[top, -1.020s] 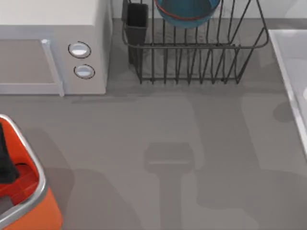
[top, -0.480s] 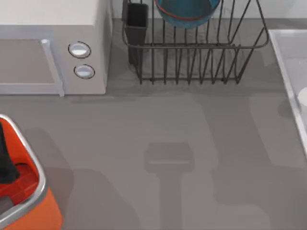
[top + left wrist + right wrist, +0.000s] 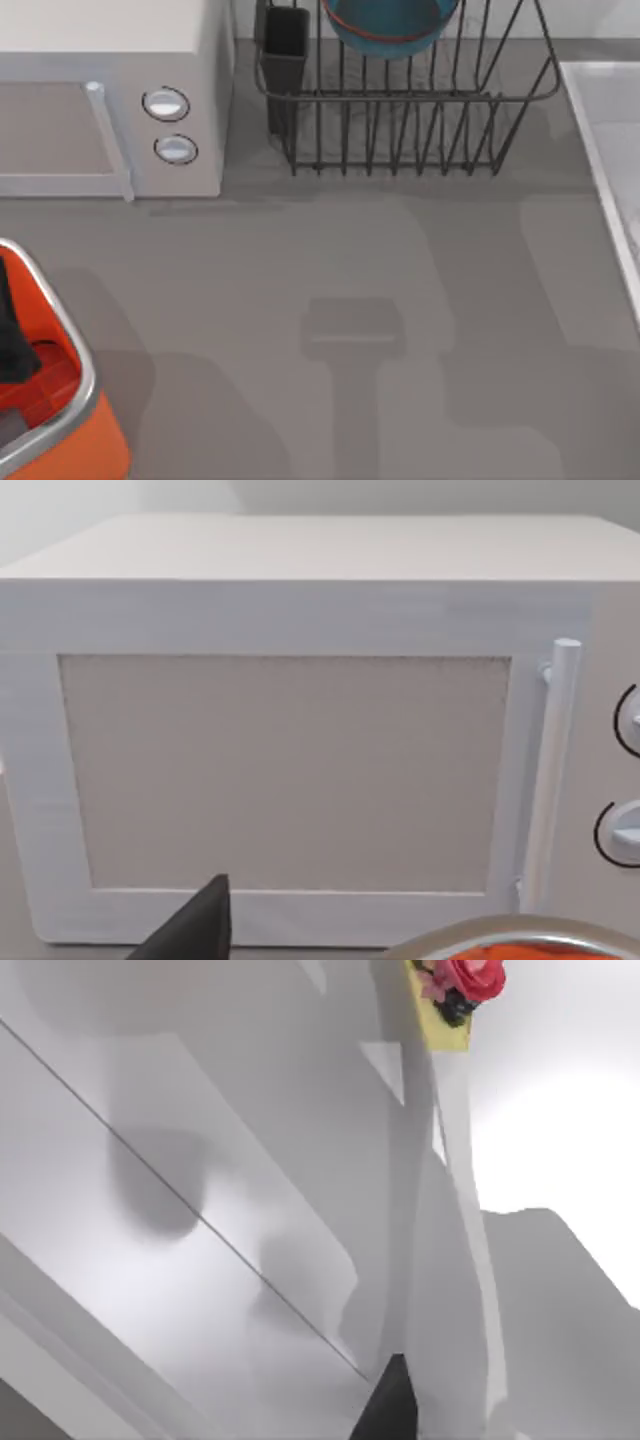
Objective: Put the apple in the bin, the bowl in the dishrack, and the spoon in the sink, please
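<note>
Directly beneath the right pincer (image 3: 392,1402), close: pale sink (image 3: 200,1210), so nearer to it than the left pincer (image 3: 10,325), over the bin (image 3: 85,385). Cannot tell either grip, nor find the spoon. Bowl (image 3: 385,25) sitting in dishrack (image 3: 400,125).

White microwave (image 3: 300,730) above bin (image 3: 510,942) rim

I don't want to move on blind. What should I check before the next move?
1. Bowl in dishrack: ok.
2. Apple inside bin: cannot tell; the left gripper sits in the bin opening.
3. Spoon at sink: cannot tell; the right wrist view shows no clear spoon against the pale basin.
4. Spoon let go by right gripper: cannot tell.
</note>
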Tool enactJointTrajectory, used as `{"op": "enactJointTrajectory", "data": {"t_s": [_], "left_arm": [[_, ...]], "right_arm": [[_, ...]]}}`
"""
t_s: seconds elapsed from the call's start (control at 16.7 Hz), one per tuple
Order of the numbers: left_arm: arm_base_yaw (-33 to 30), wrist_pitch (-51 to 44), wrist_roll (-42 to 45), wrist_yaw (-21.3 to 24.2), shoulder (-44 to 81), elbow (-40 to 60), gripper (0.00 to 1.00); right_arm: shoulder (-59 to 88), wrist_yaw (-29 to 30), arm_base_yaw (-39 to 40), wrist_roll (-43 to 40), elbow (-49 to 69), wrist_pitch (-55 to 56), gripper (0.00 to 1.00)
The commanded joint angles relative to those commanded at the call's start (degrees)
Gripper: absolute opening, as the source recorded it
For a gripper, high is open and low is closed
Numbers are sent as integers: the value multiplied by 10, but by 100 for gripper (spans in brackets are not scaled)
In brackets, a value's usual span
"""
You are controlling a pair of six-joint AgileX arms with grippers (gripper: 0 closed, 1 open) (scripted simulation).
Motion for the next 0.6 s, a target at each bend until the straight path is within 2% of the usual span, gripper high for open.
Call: {"op": "enactJointTrajectory", "data": {"t_s": [0.24,0.6], "left_arm": [[0,0,0,0,0,0,100],[0,0,0,0,0,0,100]], "right_arm": [[0,0,0,0,0,0,98],[0,0,0,0,0,0,100]]}}
